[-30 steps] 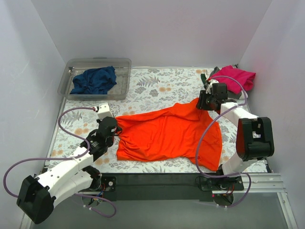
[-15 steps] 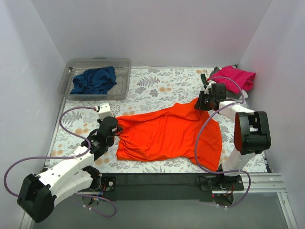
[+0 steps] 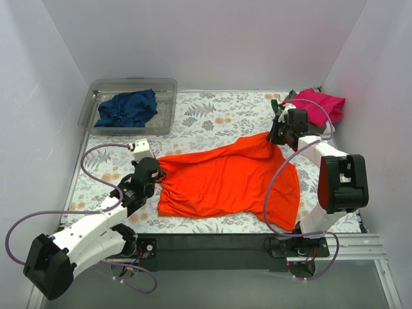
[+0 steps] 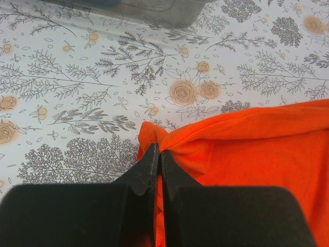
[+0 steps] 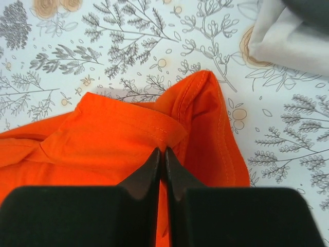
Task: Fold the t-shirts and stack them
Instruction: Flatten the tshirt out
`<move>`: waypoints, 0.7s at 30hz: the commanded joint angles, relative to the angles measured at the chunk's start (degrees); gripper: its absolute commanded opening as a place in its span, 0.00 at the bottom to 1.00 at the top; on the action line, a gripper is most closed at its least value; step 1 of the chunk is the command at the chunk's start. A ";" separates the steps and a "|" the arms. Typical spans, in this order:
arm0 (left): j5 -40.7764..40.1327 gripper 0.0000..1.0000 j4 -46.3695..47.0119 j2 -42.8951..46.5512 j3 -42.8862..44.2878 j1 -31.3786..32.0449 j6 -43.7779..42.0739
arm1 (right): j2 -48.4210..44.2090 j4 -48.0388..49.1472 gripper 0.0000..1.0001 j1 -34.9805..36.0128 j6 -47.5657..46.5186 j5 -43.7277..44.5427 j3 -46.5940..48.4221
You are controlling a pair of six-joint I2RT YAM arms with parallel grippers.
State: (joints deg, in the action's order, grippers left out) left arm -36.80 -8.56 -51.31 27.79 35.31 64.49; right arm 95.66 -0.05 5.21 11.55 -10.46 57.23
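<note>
Both your grippers are clenched on the orange shirt [image 3: 225, 183], which lies spread and rumpled across the middle of the table [image 3: 219, 119], reaching toward its near edge. Your left gripper [image 4: 158, 154] pinches a bunched fold at the shirt's left end, jaws pressed together with cloth between them. Your right gripper [image 5: 162, 153] bites a hemmed fold at the shirt's far right end. You have the navy shirt [image 3: 127, 108] heaped inside the clear tub [image 3: 132, 82] at the far left corner, and the pink shirt [image 3: 317, 105] crumpled at the far right corner.
</note>
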 commanded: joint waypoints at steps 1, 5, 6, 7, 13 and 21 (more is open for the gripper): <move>-0.73 0.00 0.73 0.24 0.33 -0.33 0.11 | -5.21 1.90 0.01 -0.38 -1.36 2.19 0.25; -1.26 0.00 0.82 0.51 0.42 -0.24 -0.06 | -9.25 1.20 0.01 -0.38 -2.14 4.39 -0.37; -1.43 0.00 0.91 0.51 0.51 -0.33 -0.24 | -10.13 1.02 0.01 -0.38 -2.32 4.66 -0.54; -1.70 0.00 1.00 0.51 0.68 -0.42 -0.24 | -11.79 0.76 0.01 -0.38 -2.58 4.92 -0.46; -2.84 0.00 3.02 0.77 2.26 -1.21 -1.91 | -19.17 0.14 0.01 -0.38 -4.34 5.36 -0.63; -1.35 0.00 10.29 1.83 10.07 -2.53 -6.48 | -32.35 0.14 0.01 -0.29 -6.36 6.06 2.70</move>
State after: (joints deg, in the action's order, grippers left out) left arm -37.52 -4.16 -51.13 32.42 33.28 60.69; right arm 68.60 -1.76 5.21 7.03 -5.48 56.49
